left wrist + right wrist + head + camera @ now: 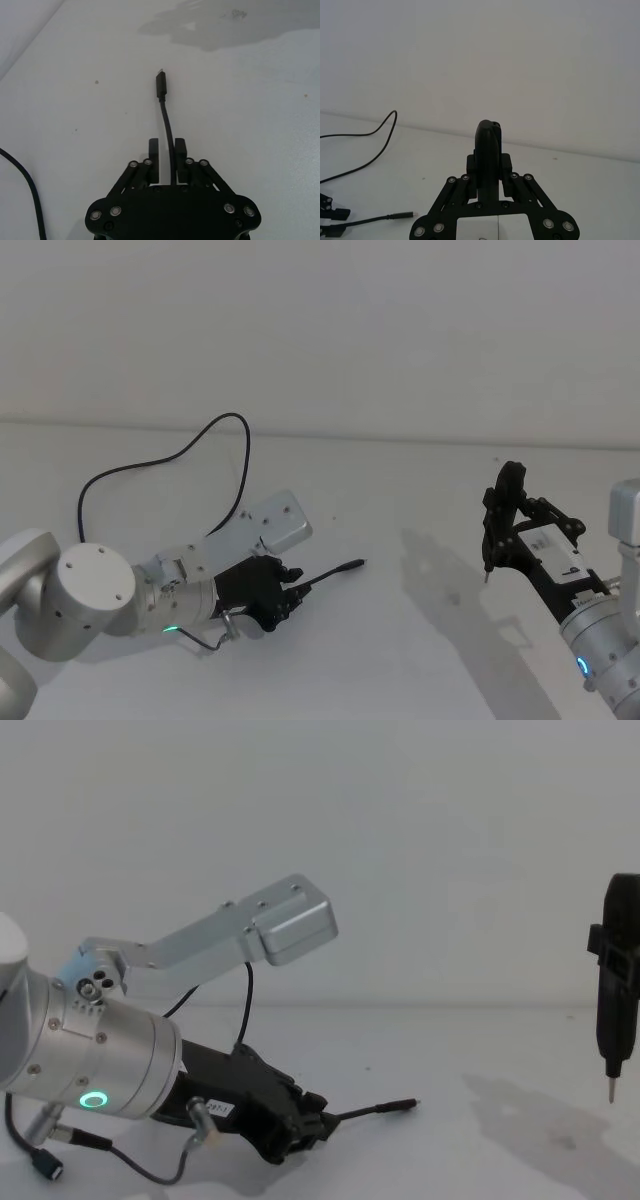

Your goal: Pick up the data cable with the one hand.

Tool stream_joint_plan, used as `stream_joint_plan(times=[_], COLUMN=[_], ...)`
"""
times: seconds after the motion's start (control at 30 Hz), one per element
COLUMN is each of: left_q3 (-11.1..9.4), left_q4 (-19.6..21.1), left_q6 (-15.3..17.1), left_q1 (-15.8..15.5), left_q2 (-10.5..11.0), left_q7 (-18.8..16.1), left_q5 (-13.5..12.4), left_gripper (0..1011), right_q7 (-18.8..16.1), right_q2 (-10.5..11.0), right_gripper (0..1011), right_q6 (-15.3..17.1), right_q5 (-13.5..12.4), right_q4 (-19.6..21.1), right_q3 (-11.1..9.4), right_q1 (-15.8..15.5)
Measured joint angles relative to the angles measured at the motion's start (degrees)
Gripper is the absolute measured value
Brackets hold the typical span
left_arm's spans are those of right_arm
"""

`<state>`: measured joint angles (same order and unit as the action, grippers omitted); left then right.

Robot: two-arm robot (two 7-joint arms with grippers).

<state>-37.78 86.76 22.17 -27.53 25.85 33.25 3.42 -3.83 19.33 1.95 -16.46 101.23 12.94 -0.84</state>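
Observation:
The data cable (215, 425) is a thin black cord looping across the white table, ending in a slim plug (350, 565) that lies on the surface. My left gripper (295, 592) sits low on the table behind the plug. In the left wrist view the data cable (166, 120) runs between the fingers (153, 157), close to one pad, with a gap on the other side, so the left gripper (166, 147) is open around it. The right gripper (505, 530) hangs at the right, shut on a black pen-like tool (620, 990) pointing down.
A silver camera bracket (290, 925) juts out above the left wrist. A short wire with a blue-faced connector (45, 1165) dangles under the left arm. The back wall (320, 340) rises behind the table; bare tabletop (420, 500) lies between the arms.

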Motion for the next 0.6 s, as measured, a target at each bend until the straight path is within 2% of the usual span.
stream_joint_plan(times=[0.23,0.6], left_q3=[0.00,0.16], left_q4=[0.00,-0.02], left_q6=[0.03,-0.98], left_q1=[0.00,0.22], left_q2=[-0.04,-0.05], left_q7=[-0.03,-0.19], left_q5=[-0.04,-0.28], left_gripper=[48,46], right_q7=[0.00,-0.19], right_q2=[0.00,-0.12], right_gripper=[268,268], right_q6=[0.00,-0.24], right_q5=[0.00,0.01], right_q4=[0.00,0.00], right_q3=[0.00,-0.02], right_q1=[0.00,0.16])
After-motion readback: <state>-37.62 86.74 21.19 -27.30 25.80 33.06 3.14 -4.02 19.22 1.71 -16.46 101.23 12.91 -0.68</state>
